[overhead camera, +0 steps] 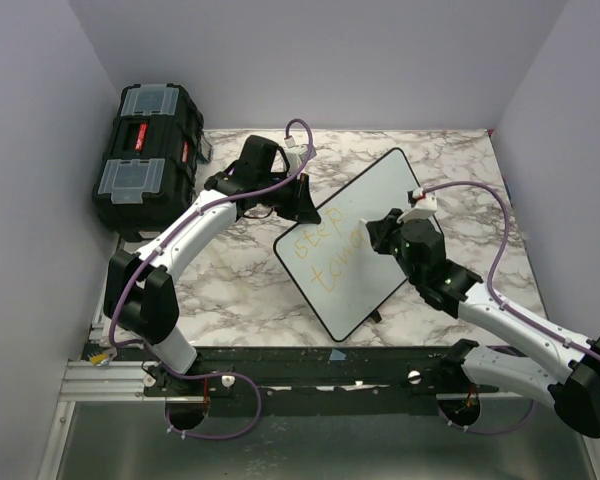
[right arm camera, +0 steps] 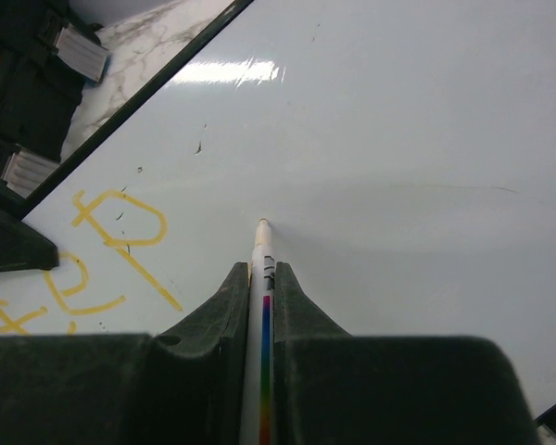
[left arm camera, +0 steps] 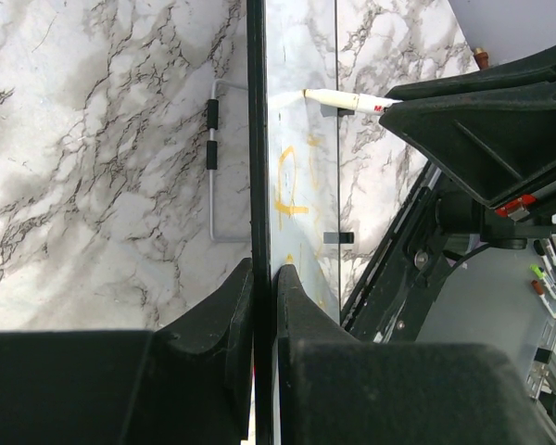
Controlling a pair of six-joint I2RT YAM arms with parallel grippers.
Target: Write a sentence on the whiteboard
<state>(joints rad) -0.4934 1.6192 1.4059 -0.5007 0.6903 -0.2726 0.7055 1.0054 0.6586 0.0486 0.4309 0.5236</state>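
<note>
On one whiteboard, two yellow words, one marker

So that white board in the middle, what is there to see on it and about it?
The whiteboard is a flat white rectangle with a thin black rim, rounded corners and a glossy face. It sits turned diagonally on the marble table. Two lines of yellow-orange writing mark its left part; the rest is blank. The left gripper pinches its rim, and the right gripper holds a white marker with the tip on its face. A bent wire stand shows behind it.
</note>
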